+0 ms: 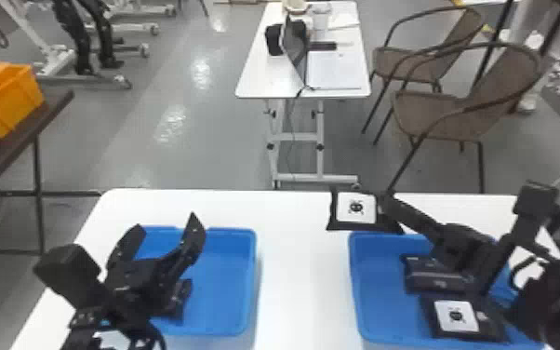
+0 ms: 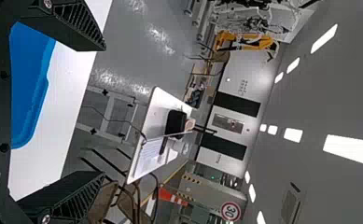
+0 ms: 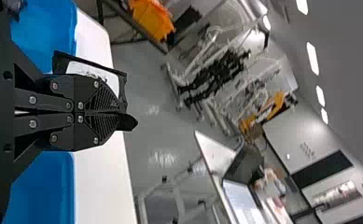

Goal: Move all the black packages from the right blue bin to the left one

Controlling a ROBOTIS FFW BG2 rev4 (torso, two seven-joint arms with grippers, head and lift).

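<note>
Over the back edge of the right blue bin [image 1: 360, 298], my right gripper [image 1: 388, 205] is shut on a black package [image 1: 356, 208] with a white label. In the right wrist view that gripper [image 3: 100, 112] has its fingers together, the package [image 3: 93, 71] pinched between them. More black packages [image 1: 456, 316] lie in the right bin, partly behind the arm. My left gripper [image 1: 165, 237] stands open above the left blue bin [image 1: 244, 279], where a dark item [image 1: 181, 293] shows partly behind it. In the left wrist view the left gripper [image 2: 83, 112] has nothing between its fingers.
Both bins stand on a white table [image 1: 302, 279], with a strip of tabletop between them. Farther off are a small white table [image 1: 270, 84] with a laptop, brown chairs [image 1: 446, 111], and an orange crate [image 1: 9, 102] on a dark table at left.
</note>
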